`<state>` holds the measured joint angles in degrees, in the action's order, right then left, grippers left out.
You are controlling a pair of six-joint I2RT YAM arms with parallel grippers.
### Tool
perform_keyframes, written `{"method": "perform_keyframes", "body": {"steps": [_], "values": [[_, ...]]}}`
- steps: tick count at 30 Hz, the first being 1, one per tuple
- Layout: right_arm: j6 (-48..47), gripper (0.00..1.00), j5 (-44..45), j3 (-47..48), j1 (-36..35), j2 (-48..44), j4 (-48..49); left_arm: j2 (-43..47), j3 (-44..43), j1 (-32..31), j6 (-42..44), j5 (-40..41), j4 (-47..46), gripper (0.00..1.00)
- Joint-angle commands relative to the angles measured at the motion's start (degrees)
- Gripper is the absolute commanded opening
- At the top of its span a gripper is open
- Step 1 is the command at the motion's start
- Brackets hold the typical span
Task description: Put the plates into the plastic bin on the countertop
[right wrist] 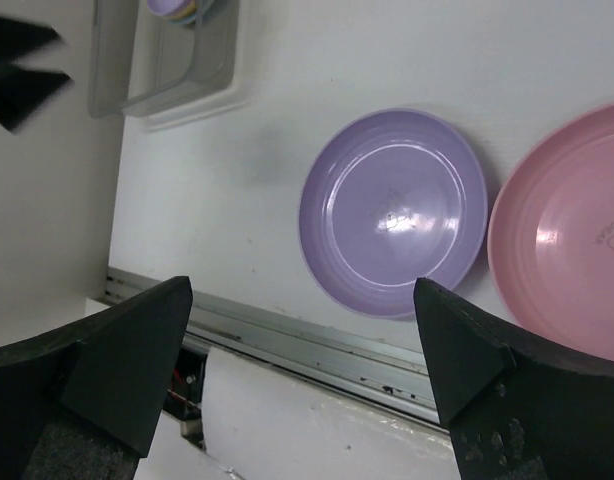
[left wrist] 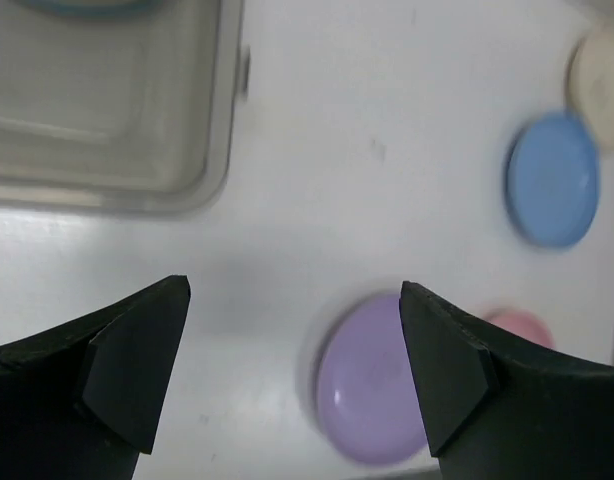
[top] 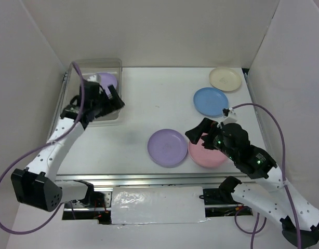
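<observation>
Left fingers (left wrist: 137,350) wide, empty, at near edge of plastic bin (top: 97,63), far left; lilac plate (top: 108,79) inside. Right fingers (right wrist: 127,350) wide, empty, over pink plate beside second lilac plate (top: 168,147). Blue plate (top: 211,101), cream plate (top: 225,79) far right on table (top: 149,98).

Open countertop (top: 154,98) between plastic bin (top: 97,63) and blue plate (top: 211,101); side walls (top: 29,67) flank.

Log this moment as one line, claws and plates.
left claw: open, by plastic bin | right claw: open, above pink plate | in bin: lilac plate | on countertop: second lilac plate, blue plate, cream plate
</observation>
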<state>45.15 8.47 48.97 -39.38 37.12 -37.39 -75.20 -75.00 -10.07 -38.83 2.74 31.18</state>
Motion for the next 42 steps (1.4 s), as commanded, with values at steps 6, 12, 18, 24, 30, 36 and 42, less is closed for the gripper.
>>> {"method": "perform_keyframes", "body": {"steps": [6,12,18,24,30,36,42], "values": [[0.56,1.0,4.8,7.45,-0.53,-7.32,-8.93,0.42,24.72,-16.19,1.21,-6.96,-13.33,0.99],[1.0,1.0,2.52,6.32,-0.53,-7.15,-8.23,-4.94,26.05,-22.0,-0.63,-6.09,-18.42,0.99],[1.52,1.0,0.93,4.46,-0.79,-8.03,-7.08,-12.23,25.35,-25.43,-3.36,-5.91,-22.91,0.99],[1.26,1.0,0.93,5.61,-0.79,-8.56,-7.53,-20.85,20.26,-29.56,-5.64,2.26,-18.53,0.83],[0.73,1.0,0.67,7.72,-0.97,-7.86,-7.61,-24.12,13.84,-32.65,-7.48,11.3,-10.01,0.0],[0.38,1.0,0.85,8.42,-1.05,-9.44,-7.52,-13.94,11.9,-34.85,-13.11,25.63,1.86,0.0],[0.47,1.0,4.18,7.37,-0.97,-8.74,-8.14,-10.49,-4.07,-28.19,-5.04,27.85,9.6,0.0]]}}
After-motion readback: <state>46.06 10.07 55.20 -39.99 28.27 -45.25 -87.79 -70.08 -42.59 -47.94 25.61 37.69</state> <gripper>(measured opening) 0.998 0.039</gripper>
